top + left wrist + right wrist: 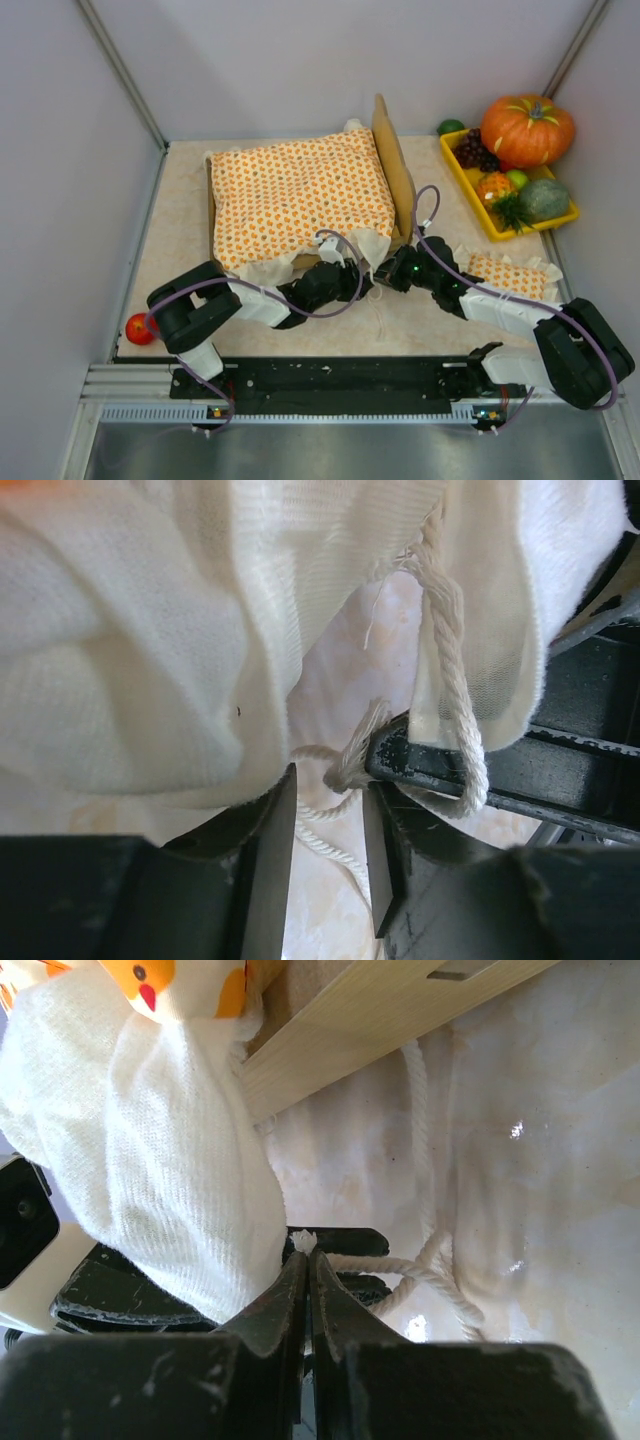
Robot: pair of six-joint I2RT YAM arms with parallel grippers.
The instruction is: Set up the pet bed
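1. Your right gripper (pixel 307 1252) was pinched shut on the frayed tip of a white cord (pixel 420 1268).
2. Your left gripper (pixel 330 785) had its jaws narrowly parted, with a cord strand lying loose in the gap.
3. The pet bed (pixel 395 170) sat mid-table, just beyond both grippers. Its long axis ran left to right, with the headboard upright at the right end. The orange-dotted bedspread (pixel 300 195) covered it.

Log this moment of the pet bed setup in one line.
pet bed: bedspread on | left claw: open astride white cord | right claw: shut on white cord | pillow: on table
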